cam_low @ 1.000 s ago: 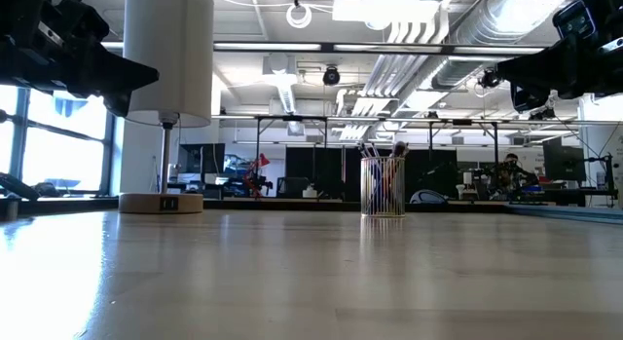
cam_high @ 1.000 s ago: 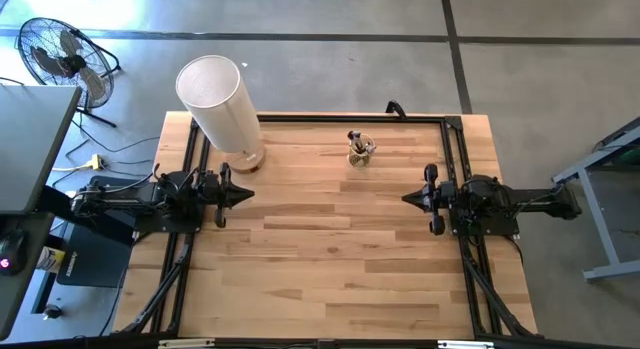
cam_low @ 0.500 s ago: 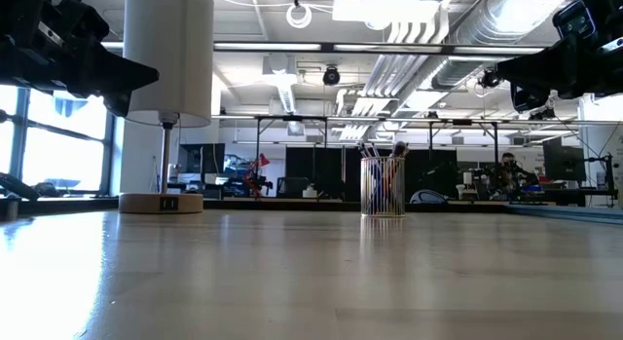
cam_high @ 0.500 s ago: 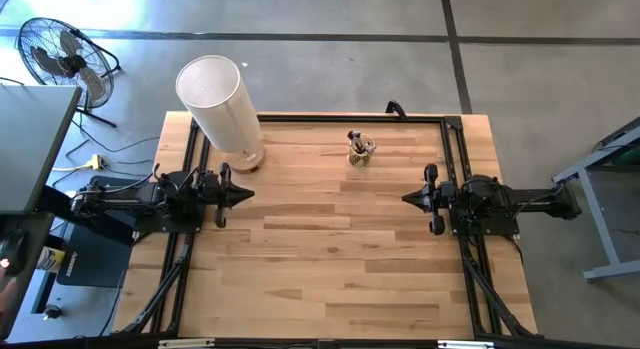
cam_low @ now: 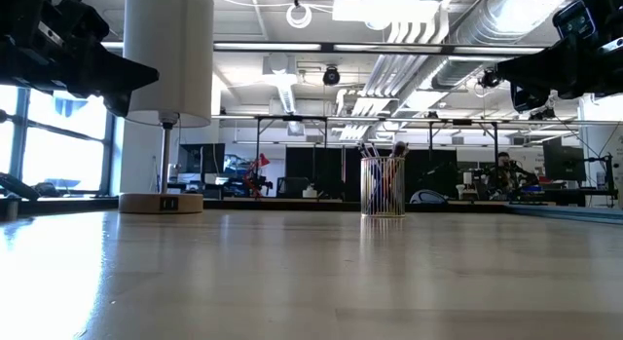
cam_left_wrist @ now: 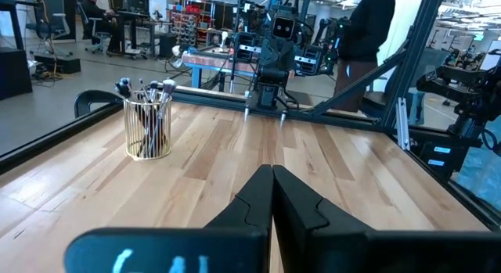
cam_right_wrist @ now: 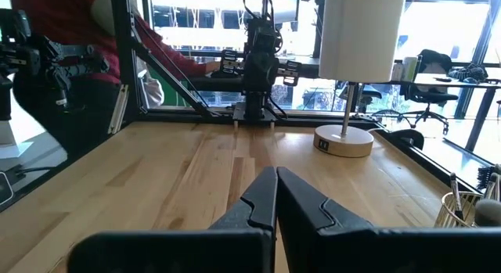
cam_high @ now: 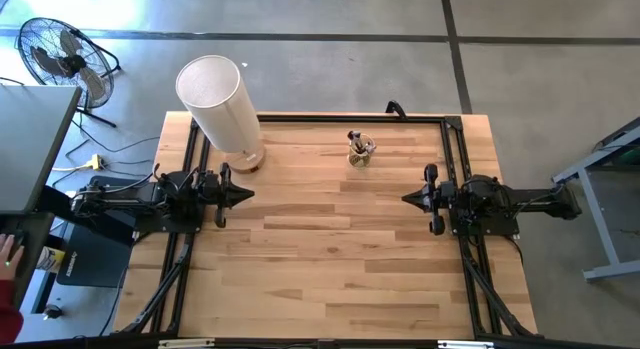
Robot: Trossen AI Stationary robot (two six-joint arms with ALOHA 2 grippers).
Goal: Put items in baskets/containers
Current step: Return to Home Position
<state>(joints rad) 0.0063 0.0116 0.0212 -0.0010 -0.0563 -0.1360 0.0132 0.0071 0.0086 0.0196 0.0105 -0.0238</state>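
Parked: left gripper [cam_high: 244, 196] at 9 o'clock, right gripper [cam_high: 406, 198] at 3 o'clock; both level, fingers pressed together, empty, tips facing each other.

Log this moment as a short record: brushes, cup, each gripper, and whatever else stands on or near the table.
brushes: every one in view of the brushes stands bristles-up in the cup
cup: wire cup, upright, near the far edge of the table, slightly right of centre
left gripper: left gripper, shut, empty, raised over the table's left side
right gripper: right gripper, shut, empty, raised over the right side
other object: white cylinder lamp, far left corner
person: a hand beyond the table's left side
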